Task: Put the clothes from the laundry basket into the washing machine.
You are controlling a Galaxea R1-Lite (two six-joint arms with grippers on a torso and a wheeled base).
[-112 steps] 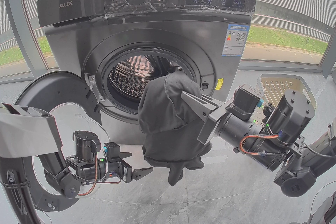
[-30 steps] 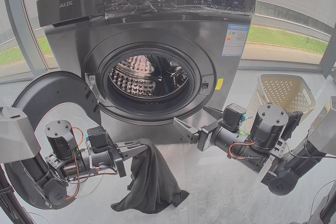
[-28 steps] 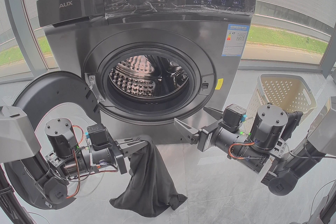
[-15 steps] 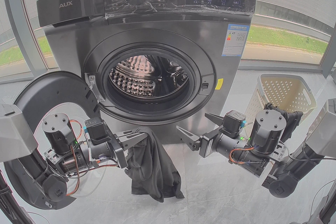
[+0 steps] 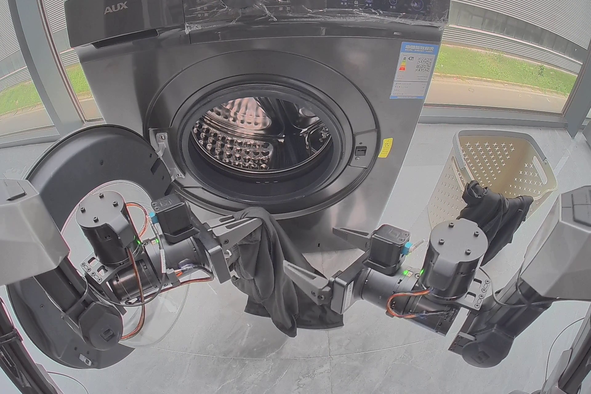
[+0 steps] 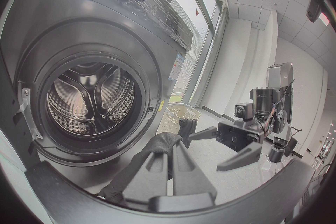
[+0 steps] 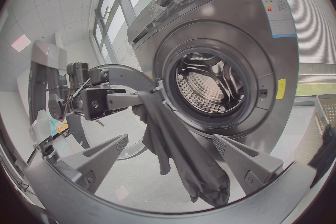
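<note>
A dark garment point(image 5: 271, 275) hangs from my left gripper point(image 5: 246, 225), which is shut on its upper edge just below the washing machine's open drum point(image 5: 258, 146). Its lower end dangles above the floor. My right gripper point(image 5: 311, 250) is open, its two fingers spread on either side of the hanging cloth. In the left wrist view the shut fingers point(image 6: 175, 161) pinch the garment point(image 6: 154, 144). The right wrist view has the garment point(image 7: 175, 144) between the spread fingers point(image 7: 245, 161). A second dark cloth point(image 5: 492, 217) drapes over the rim of the beige laundry basket point(image 5: 523, 161).
The round machine door point(image 5: 92, 167) stands swung open at the left, behind my left arm. The basket sits on the floor right of the machine. Glossy tiled floor point(image 5: 381, 352) spreads in front; windows lie behind.
The right gripper let the garment go at the drum; the left took it low near the floor and has lifted it. The open right gripper has dropped left around the cloth.
</note>
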